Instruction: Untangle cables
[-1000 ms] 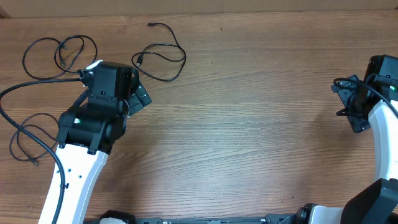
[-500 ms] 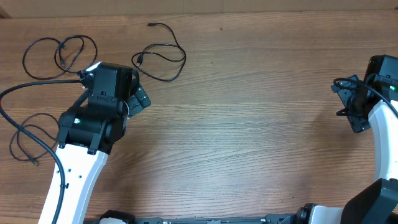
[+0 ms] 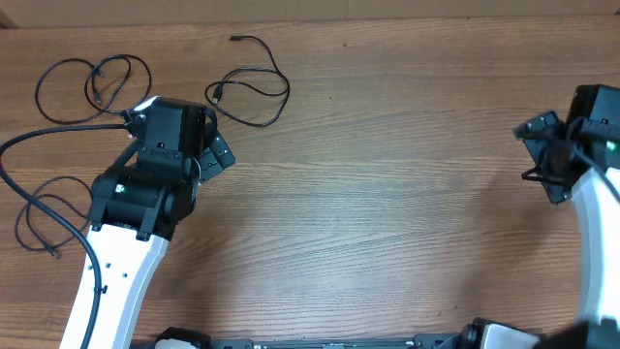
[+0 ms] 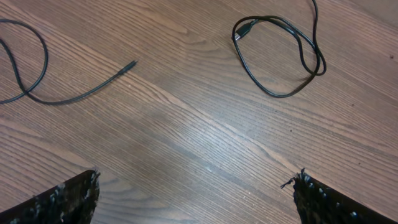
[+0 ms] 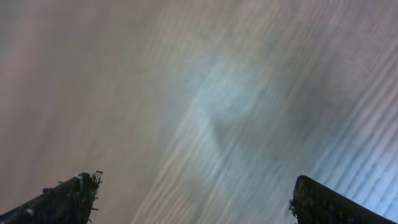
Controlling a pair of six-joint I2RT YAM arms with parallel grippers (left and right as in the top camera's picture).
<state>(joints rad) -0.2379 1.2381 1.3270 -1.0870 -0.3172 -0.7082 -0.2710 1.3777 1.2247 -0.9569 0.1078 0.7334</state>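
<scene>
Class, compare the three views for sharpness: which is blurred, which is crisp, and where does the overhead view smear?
Right wrist: the table is a washed-out smear, and only the fingers keep their edges. Left wrist: crisp, with the wood grain and a cable in focus. Overhead: evenly lit and sharp at the left, but the right arm is smeared.

Brown wood-grain table (image 3: 387, 194)
</scene>
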